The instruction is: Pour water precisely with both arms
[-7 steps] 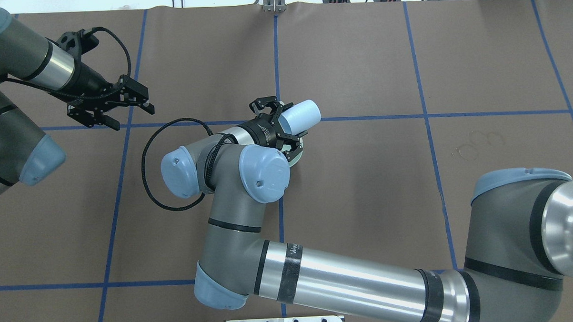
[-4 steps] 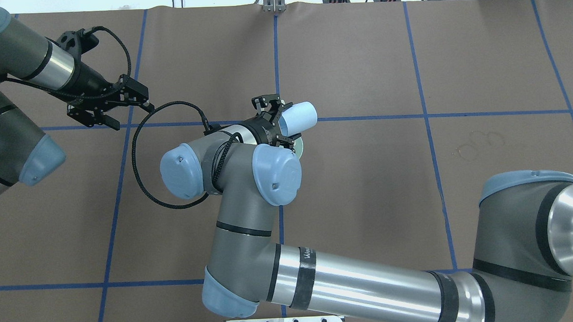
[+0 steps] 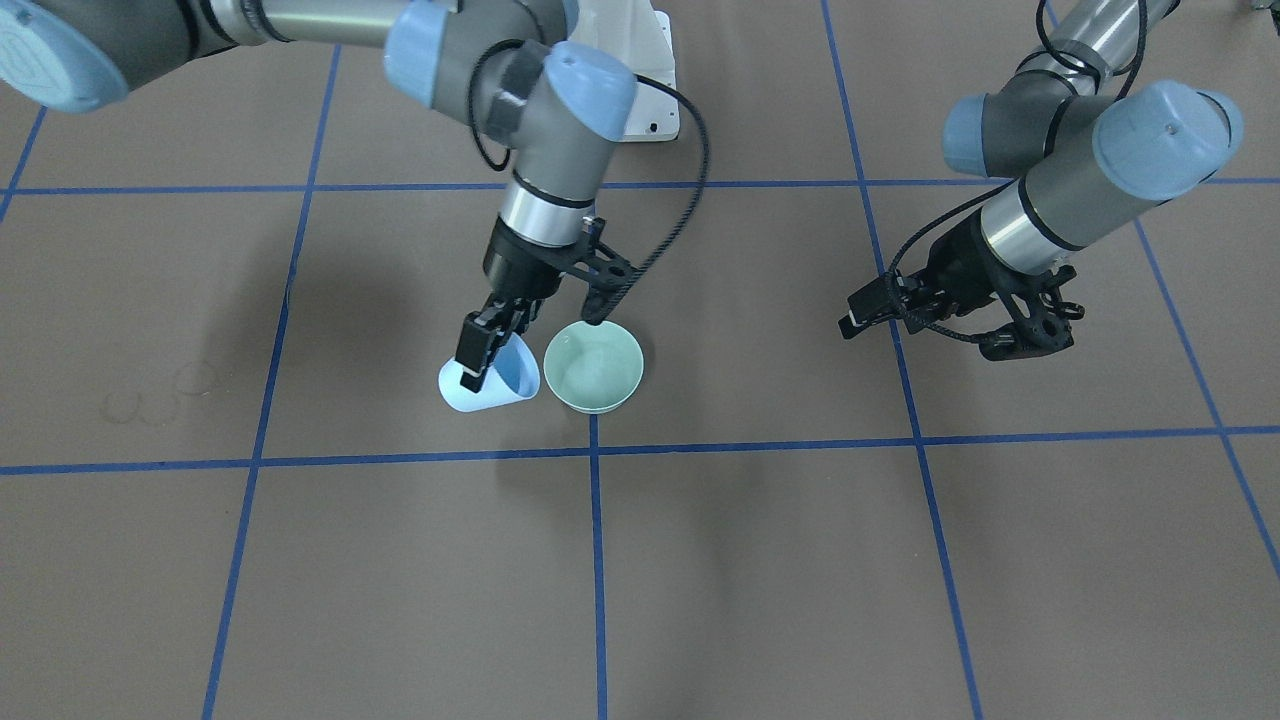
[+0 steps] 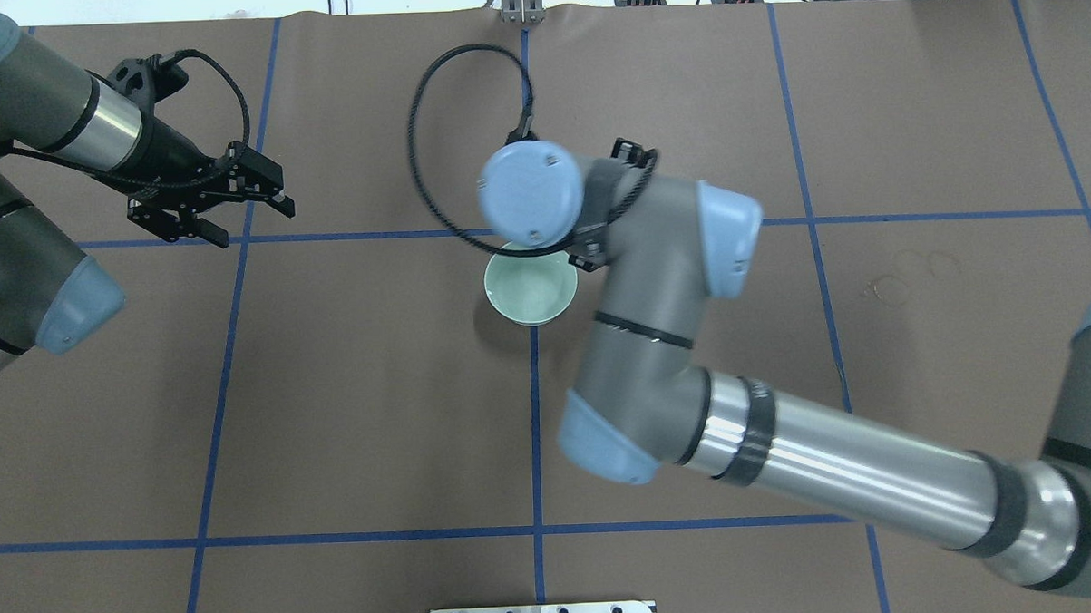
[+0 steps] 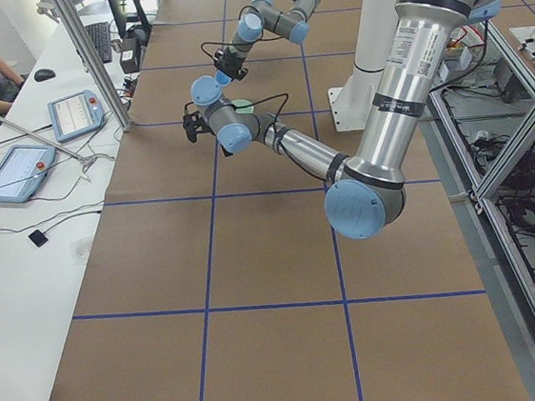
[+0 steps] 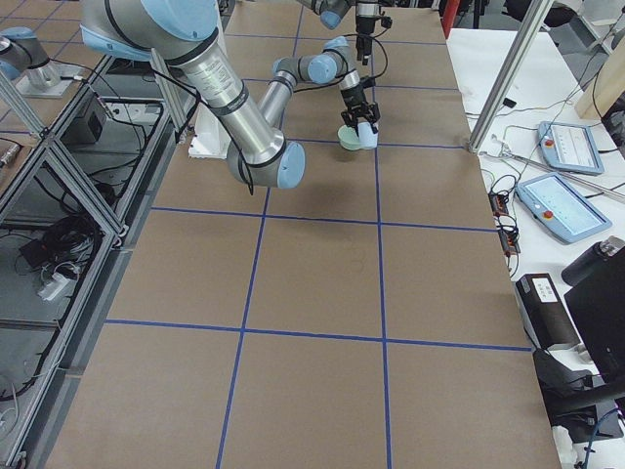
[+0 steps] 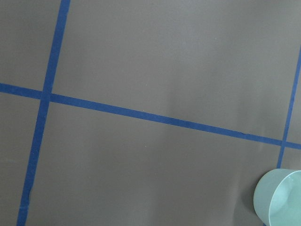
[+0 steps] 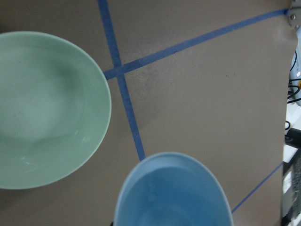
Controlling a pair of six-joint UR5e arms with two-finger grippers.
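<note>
**Cup tipped beside the bowl**

Water (image 8: 83, 139): only faint white glints low in the pale-green bowl (image 3: 593, 367); amount unclear. Cannot tell whether the pale-blue cup (image 3: 500, 392) holds any. Cup tilted, mouth leaning toward the bowl, just beside it on the robot's right. Right gripper (image 3: 488, 352) clamped on the cup's wall. Left gripper (image 4: 250, 222) well apart to the left, jaws spread, empty, above the brown table (image 4: 331, 396).
</note>
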